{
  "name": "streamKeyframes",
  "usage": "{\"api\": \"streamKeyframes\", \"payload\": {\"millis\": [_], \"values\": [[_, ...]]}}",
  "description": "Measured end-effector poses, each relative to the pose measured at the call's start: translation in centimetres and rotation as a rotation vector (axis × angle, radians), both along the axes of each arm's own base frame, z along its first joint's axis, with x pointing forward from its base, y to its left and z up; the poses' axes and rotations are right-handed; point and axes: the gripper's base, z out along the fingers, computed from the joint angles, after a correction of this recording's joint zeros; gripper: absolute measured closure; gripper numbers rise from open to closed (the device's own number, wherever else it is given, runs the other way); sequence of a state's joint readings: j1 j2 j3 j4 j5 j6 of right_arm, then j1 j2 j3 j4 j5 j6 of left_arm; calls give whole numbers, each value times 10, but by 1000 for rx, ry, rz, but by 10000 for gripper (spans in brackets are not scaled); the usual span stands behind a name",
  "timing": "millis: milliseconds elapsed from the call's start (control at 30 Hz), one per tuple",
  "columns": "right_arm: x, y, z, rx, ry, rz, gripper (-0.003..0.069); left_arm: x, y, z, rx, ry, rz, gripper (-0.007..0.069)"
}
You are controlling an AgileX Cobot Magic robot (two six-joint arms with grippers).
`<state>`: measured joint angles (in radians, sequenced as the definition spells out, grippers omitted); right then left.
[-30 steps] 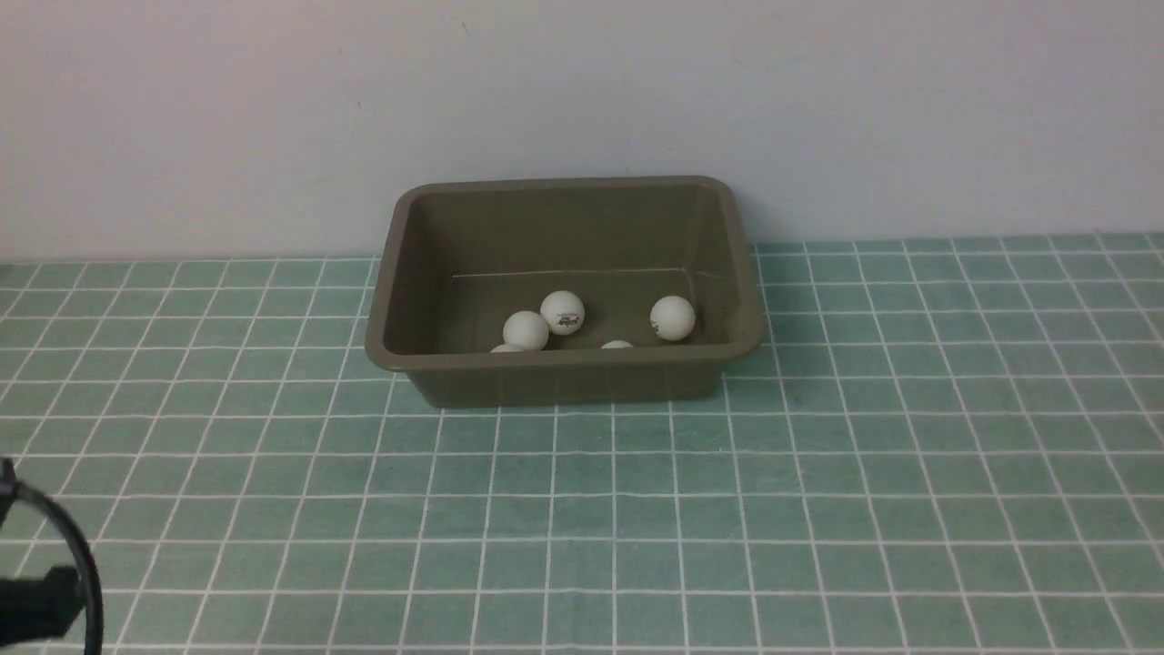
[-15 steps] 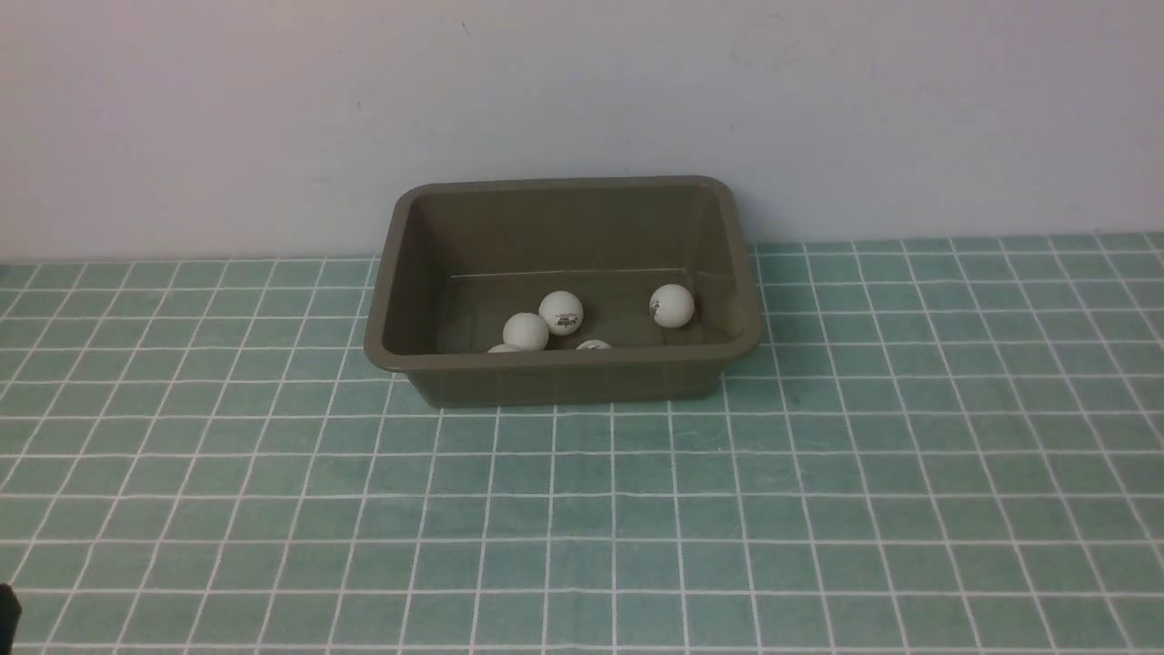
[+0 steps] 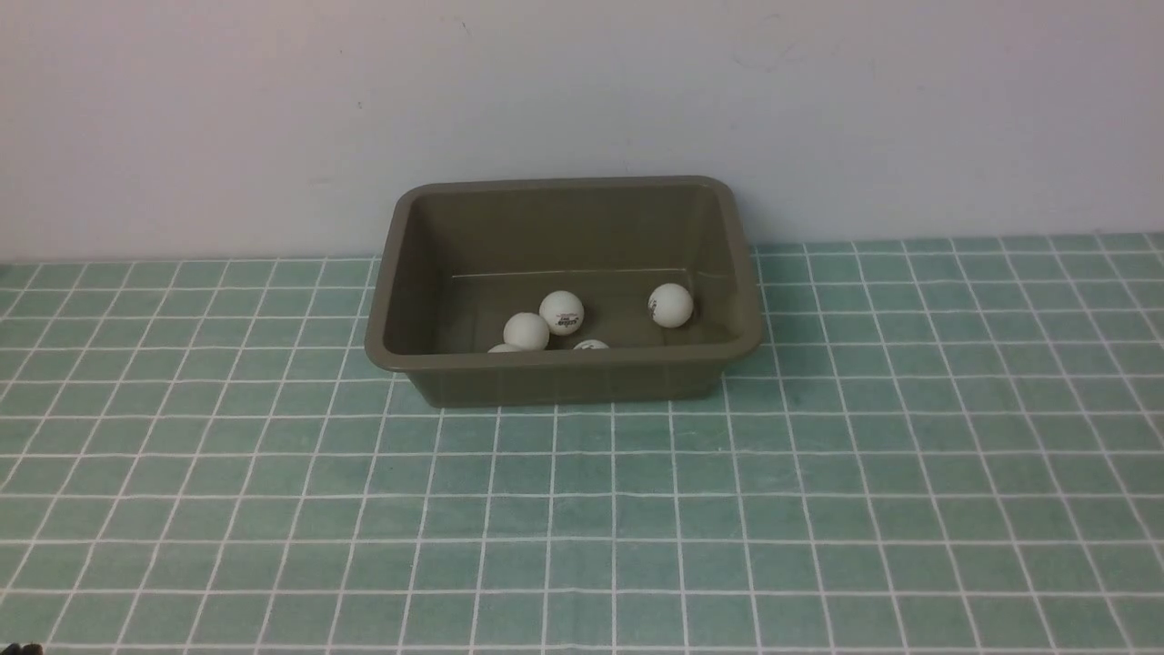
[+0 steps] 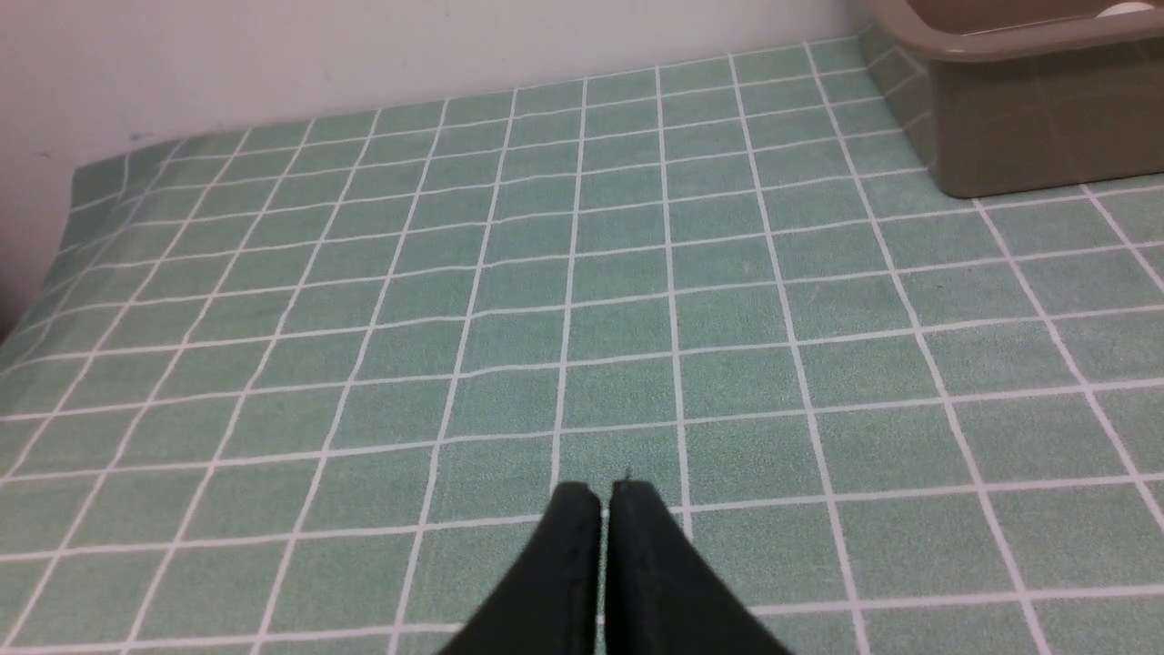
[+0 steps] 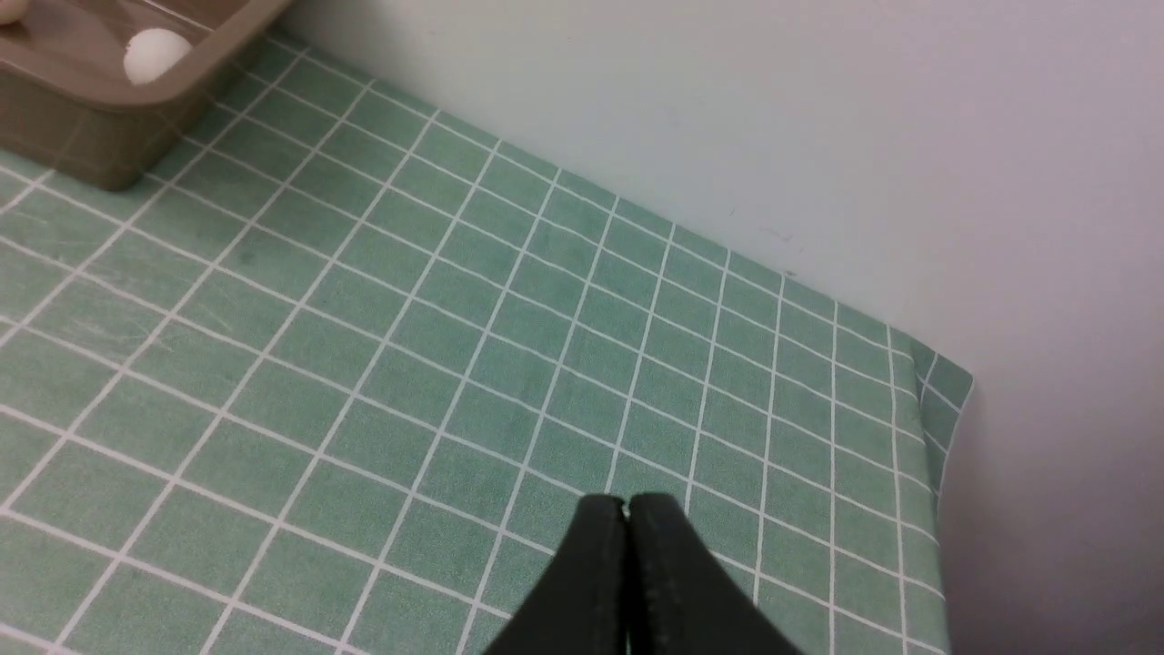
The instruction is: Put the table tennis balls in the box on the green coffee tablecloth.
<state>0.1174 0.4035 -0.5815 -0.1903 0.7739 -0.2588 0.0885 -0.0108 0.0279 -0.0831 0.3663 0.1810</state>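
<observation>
Balls (image 3: 562, 313) lie in my box (image 3: 564, 364), gathered toward its near wall at 6 o'clock (two barely clear the rim), which I judge is where they rolled and settled. The box sits on the cloth (image 3: 818, 509) at 12 o'clock, close to the wall. My left hand (image 4: 605, 496) and right hand (image 5: 627, 509) are both pressed together, holding nothing, above bare worktop. Open cloth lies on every near side; its right edge drops off beyond my right hand.

Mint-green checked tablecloth (image 3: 818, 473) covering the surface, olive-brown box (image 3: 564, 382) resting on it near the wall
</observation>
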Motion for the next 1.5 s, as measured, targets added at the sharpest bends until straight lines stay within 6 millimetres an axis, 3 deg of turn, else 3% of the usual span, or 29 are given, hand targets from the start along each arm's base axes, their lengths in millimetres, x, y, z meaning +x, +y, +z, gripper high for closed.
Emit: {"api": "streamKeyframes", "payload": {"millis": [167, 300, 633, 900, 1133, 1500], "values": [[0, -2, 0, -15, -3, -13, 676, 0, 0, 0, 0, 0, 0, 629], [5, 3, -6, 162, -55, -37, 676, 0, 0, 0, 0, 0, 0, 629], [16, 8, -65, 376, -85, -59, 676, 0, 0, 0, 0, 0, 0, 629], [-14, 1, -99, 408, -282, -97, 676, 0, 0, 0, 1, 0, 0, 629], [-20, -1, -132, 484, -291, -163, 676, 0, 0, 0, 1, 0, 0, 629], [-20, -2, -138, 510, -257, -188, 676, 0, 0, 0, 1, 0, 0, 629]]}}
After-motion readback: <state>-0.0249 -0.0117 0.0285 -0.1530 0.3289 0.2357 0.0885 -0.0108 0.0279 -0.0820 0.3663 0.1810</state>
